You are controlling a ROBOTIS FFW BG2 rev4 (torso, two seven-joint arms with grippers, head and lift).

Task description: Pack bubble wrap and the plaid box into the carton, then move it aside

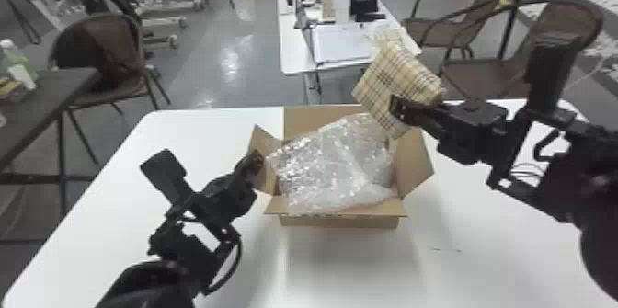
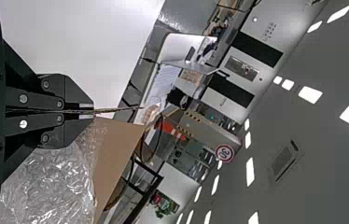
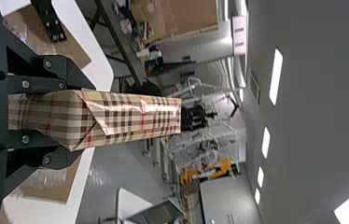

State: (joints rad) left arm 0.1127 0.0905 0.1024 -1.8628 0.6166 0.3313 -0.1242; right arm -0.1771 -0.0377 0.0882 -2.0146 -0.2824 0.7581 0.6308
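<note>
The open carton [image 1: 340, 220] stands on the white table with bubble wrap [image 1: 331, 164] bulging at its opening. At the carton's left side is my left gripper [image 1: 255, 162]; in the left wrist view, the left gripper [image 2: 93, 111] has its fingers together on the thin edge of a carton flap [image 2: 116, 144], beside the bubble wrap [image 2: 46, 186]. Over the carton's back right corner, my right gripper [image 1: 400, 108] holds the tilted plaid box [image 1: 391, 82]. In the right wrist view, the plaid box [image 3: 130, 116] lies between both fingers of the right gripper [image 3: 74, 116].
The white table [image 1: 193, 137] extends on both sides of the carton. Behind it stands another white table [image 1: 294, 54] with papers and devices. Woven chairs [image 1: 103, 54] are beyond the table, and a dark table [image 1: 46, 95] is at the far left.
</note>
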